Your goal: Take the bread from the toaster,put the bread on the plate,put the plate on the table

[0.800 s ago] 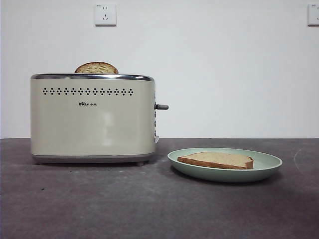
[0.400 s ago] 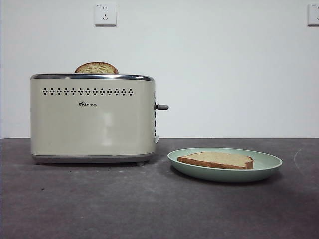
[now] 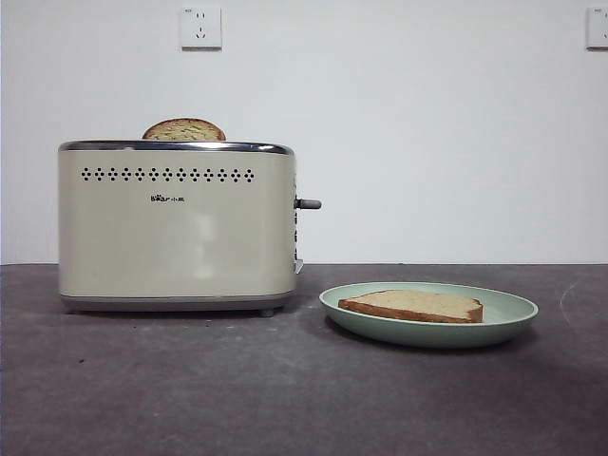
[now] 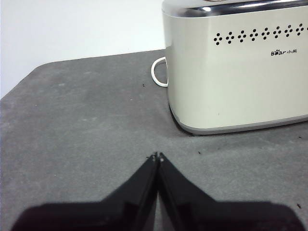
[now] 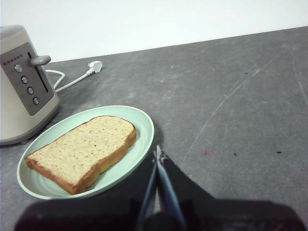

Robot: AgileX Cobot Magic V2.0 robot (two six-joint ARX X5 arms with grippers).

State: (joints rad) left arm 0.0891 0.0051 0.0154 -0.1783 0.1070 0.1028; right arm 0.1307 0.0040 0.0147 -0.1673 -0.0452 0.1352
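Pale-green plate (image 3: pixel 428 314) sat on the table (image 3: pixel 190 389) holding the bread (image 3: pixel 411 305), beside the toaster (image 3: pixel 176 226); our left gripper (image 4: pixel 158 157) and right gripper (image 5: pixel 158 155) waited with jaws closed, empty, apparently finished.

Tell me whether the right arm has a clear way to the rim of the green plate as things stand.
Probably yes. The right gripper, shut, hangs just beside the plate's near rim, with only bare table between. The bread lies toward the plate's other side, leaving that rim free.
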